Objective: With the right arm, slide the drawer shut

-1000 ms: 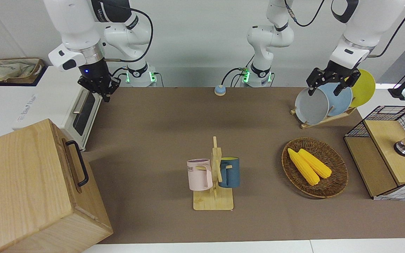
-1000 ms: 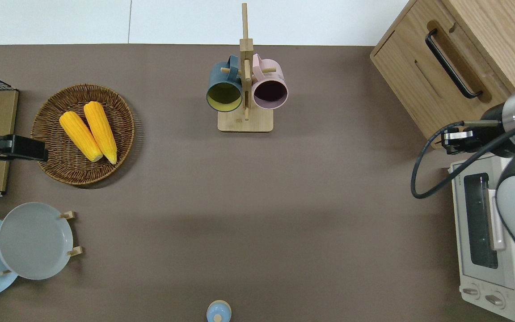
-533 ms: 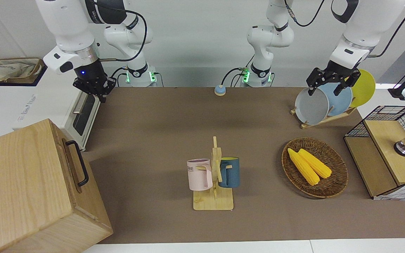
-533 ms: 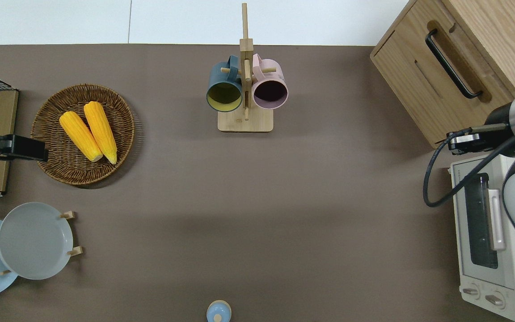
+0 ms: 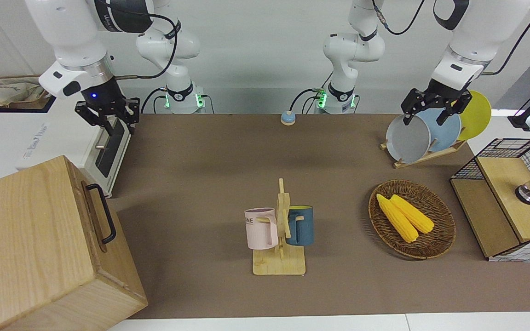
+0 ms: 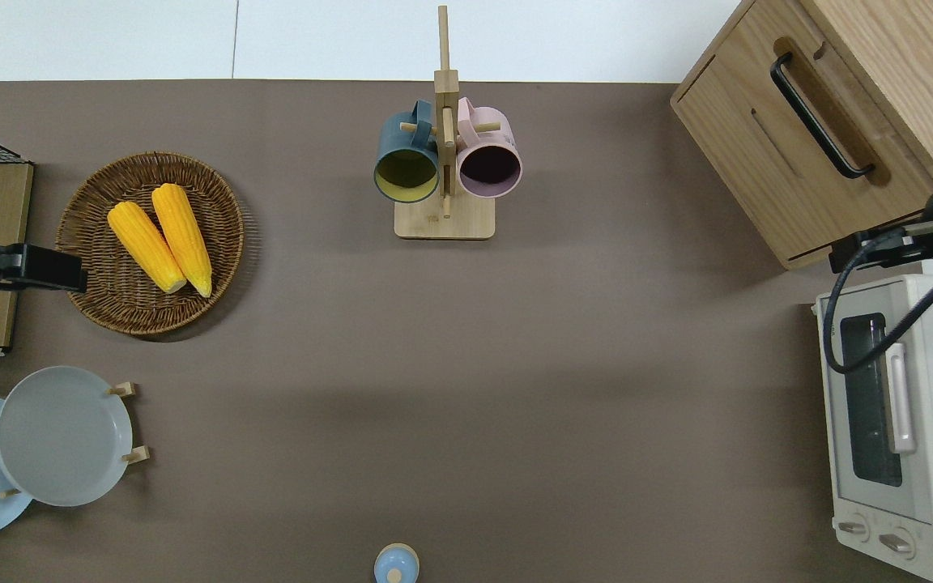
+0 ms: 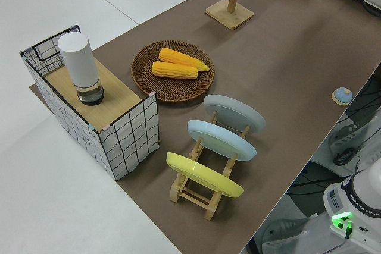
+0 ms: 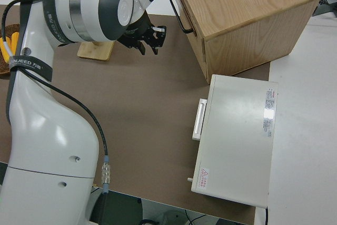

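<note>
Your drawer (image 6: 807, 138) looks already flush in the cabinet (image 5: 39, 248) at the right arm's end of the tabletop (image 6: 466, 364), and the right gripper (image 5: 107, 120), jaws open and empty, is in the air, so next you only park it.

Round brown wicker basket (image 7: 172, 68) with two yellow corn cobs (image 7: 175, 63); wooden rack of three plates (image 7: 208, 159) at its 5 o'clock; wire-mesh wooden shelf unit (image 7: 98, 108) at 8.
</note>
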Action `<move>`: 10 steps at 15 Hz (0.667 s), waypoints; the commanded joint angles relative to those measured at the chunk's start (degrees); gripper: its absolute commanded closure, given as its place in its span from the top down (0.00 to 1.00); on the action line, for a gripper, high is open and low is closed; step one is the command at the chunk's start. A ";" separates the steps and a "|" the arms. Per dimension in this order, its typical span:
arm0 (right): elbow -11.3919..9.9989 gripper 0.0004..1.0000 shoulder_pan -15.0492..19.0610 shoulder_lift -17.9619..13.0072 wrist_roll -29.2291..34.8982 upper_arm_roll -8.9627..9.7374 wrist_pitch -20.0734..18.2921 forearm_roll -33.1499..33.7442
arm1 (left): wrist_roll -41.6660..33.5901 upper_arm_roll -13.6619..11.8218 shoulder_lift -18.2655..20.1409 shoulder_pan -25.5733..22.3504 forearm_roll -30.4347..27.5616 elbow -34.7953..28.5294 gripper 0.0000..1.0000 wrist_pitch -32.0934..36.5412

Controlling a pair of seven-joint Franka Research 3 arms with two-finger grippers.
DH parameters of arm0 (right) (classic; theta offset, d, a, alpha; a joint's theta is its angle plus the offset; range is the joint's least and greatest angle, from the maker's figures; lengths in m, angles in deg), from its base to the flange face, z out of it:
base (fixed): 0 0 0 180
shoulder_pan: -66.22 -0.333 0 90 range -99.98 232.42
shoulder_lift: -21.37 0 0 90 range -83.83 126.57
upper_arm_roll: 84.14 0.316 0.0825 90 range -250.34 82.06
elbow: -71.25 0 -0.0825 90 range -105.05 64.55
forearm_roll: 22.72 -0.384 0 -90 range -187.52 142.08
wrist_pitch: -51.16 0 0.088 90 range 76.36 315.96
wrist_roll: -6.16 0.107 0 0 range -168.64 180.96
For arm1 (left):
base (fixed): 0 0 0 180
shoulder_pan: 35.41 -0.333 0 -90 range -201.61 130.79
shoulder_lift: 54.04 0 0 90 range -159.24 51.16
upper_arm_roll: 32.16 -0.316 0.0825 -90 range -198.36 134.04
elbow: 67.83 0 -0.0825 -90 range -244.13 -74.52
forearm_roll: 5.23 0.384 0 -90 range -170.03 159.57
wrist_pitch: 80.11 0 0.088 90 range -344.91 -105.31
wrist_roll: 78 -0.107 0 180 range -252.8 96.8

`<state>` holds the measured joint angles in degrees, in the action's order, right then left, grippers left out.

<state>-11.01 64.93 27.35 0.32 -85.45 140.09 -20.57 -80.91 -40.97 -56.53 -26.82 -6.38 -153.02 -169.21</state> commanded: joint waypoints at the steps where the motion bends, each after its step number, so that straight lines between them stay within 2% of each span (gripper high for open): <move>1: 1.83 0.90 0.59 1.31 1.79 0.96 0.02 -1.36 | -0.43 -0.95 -0.76 0.99 0.72 1.17 1.00 -0.02; 2: 1.83 0.97 0.59 1.31 1.97 0.96 -0.24 -1.27 | -0.43 -0.95 -0.76 0.99 0.72 1.17 1.00 -0.02; 8: 1.92 0.98 -0.12 0.88 1.80 1.66 -0.60 -1.80 | -0.43 -0.95 -0.76 0.99 0.63 1.17 1.00 -0.02; 10: 1.92 0.98 -0.12 0.96 1.88 1.66 -0.60 -4.42 | -0.43 -0.95 -0.76 0.99 0.72 1.17 1.00 -0.02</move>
<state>-10.02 64.77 27.90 1.22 -84.03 140.07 -21.62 -80.91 -40.97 -56.53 -26.82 -6.38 -153.02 -169.21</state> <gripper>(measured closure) 0.013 0.000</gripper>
